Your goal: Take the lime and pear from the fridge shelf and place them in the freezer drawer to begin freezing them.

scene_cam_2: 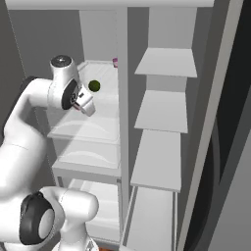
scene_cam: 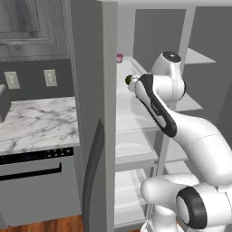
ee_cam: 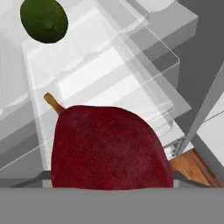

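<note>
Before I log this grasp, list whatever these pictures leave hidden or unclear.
- Pear's underside: cut off at the hand view's bottom.
- Lime: in the left base view the arm partly covers it.
- Pink cup: in the right base view, half behind the fridge divider.

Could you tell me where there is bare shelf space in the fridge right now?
The grey shelves right of the divider look bare. On the fridge shelf, the lime and a pink cup sit toward the back; its front is crowded by the gripper, with the pear right at it.
</note>
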Robot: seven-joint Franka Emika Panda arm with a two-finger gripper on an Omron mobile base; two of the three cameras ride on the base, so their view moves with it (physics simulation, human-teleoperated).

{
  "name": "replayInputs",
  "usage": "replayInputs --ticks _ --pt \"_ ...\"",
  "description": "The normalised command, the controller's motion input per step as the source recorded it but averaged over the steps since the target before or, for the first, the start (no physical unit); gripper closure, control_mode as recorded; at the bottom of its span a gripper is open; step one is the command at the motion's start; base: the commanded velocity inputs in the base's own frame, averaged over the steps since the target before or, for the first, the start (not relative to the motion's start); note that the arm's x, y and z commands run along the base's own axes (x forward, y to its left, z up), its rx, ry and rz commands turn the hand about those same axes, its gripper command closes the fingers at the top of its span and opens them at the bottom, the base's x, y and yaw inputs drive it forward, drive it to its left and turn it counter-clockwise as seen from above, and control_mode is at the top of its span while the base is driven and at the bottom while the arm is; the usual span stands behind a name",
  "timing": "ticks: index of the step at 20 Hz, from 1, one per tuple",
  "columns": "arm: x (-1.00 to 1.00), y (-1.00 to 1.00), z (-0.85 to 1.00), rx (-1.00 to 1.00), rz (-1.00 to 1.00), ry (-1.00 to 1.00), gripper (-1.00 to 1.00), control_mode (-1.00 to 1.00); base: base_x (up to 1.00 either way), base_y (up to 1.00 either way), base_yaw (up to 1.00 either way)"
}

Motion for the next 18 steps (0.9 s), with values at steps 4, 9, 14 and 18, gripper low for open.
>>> replayInputs --ticks 4,9,14,18 --pt "-0.91 -0.12 -0.15 0.0 -0.04 0.0 1.0 -1.0 0.0 0.0 0.0" --pt "-0.42 -0.03 -0.29 0.0 -0.03 0.08 1.0 -1.0 0.0 0.0 0.0" --pt "-0.01 0.0 -0.28 0.0 -0.01 0.14 1.0 -1.0 0.0 0.0 0.0" --pt "-0.14 -0.08 -0.2 0.04 -0.01 0.04 1.0 -1.0 0.0 0.0 0.0"
